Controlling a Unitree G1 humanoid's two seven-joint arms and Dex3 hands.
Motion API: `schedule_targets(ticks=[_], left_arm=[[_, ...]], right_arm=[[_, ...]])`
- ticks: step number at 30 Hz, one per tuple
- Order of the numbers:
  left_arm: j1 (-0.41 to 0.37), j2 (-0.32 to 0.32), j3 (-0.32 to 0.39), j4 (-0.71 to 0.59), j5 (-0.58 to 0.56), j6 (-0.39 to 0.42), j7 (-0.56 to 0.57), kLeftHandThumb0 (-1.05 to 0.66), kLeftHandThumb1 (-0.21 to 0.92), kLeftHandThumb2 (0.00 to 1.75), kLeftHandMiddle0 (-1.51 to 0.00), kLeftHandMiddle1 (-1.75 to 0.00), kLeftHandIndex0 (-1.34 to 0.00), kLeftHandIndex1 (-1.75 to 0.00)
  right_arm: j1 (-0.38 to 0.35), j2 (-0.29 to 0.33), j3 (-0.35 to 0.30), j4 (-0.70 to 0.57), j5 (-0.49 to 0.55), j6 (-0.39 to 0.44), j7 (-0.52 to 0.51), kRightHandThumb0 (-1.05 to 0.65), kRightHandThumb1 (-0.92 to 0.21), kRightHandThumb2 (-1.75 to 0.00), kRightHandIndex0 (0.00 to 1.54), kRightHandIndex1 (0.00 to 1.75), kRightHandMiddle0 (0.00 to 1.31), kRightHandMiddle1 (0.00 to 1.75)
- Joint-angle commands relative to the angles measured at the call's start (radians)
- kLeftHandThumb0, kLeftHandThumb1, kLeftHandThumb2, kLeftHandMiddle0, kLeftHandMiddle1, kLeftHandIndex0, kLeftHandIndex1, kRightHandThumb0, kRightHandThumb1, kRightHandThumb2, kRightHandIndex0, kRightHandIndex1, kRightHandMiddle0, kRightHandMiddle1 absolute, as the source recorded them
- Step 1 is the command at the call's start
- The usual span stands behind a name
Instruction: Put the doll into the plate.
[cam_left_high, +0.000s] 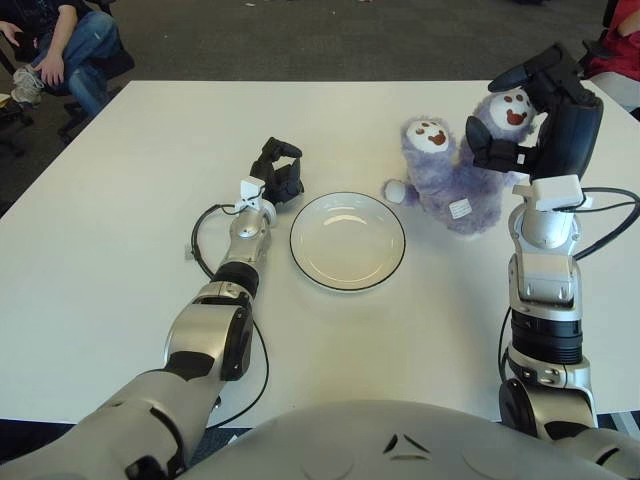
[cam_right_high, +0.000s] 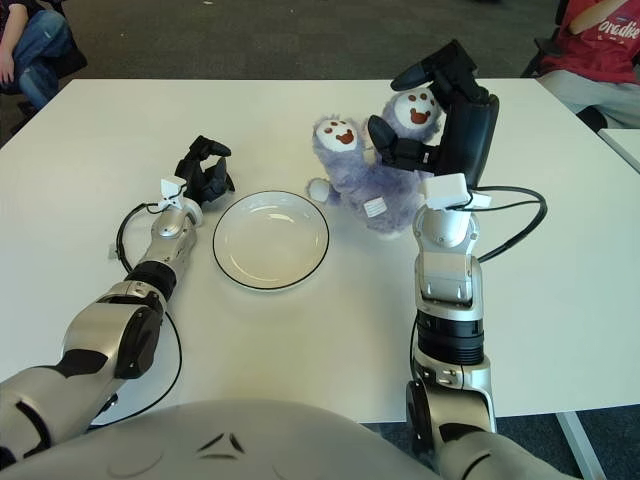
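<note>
A purple plush doll (cam_left_high: 455, 185) with two white foot pads lies on the white table (cam_left_high: 120, 250), just right of the plate. My right hand (cam_left_high: 497, 120) is raised above the table and shut on the upper right foot (cam_left_high: 508, 108), so that end hangs lifted. The body still touches the table. The white, black-rimmed plate (cam_left_high: 347, 240) holds nothing. My left hand (cam_left_high: 278, 170) shows beside the plate on its left, fingers curled on nothing.
A black cable (cam_left_high: 200, 240) loops beside my left forearm, and another (cam_left_high: 612, 228) trails off my right wrist. A seated person (cam_left_high: 60, 50) is past the far left corner, and someone in red (cam_right_high: 600, 40) past the far right.
</note>
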Motion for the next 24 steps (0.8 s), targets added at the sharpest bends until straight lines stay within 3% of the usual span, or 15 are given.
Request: schedule_targets(ticks=[1, 8, 24], left_arm=[[0.106, -0.013, -0.004, 0.075, 0.010, 0.038, -0.004, -0.38, 0.69, 0.84, -0.94, -1.75, -0.34, -1.75], [0.107, -0.016, -0.008, 0.071, 0.016, 0.031, 0.007, -0.38, 0.69, 0.84, -0.91, -1.75, -0.33, -1.75], [0.106, -0.017, -0.012, 0.075, 0.018, 0.033, 0.008, -0.38, 0.68, 0.85, -0.91, -1.75, -0.34, -1.75]], right_arm=[[-0.062, 0.001, 0.012, 0.016, -0.005, 0.007, 0.003, -0.01, -0.20, -1.29, 0.72, 1.52, 0.72, 1.49], [-0.128, -0.013, 0.036, 0.044, -0.012, 0.003, 0.020, -0.01, -0.18, -1.33, 0.71, 1.55, 0.71, 1.52], [-0.144, -0.022, 0.045, 0.010, -0.066, 0.015, 0.018, -0.01, -0.17, -1.39, 0.68, 1.62, 0.68, 1.59]])
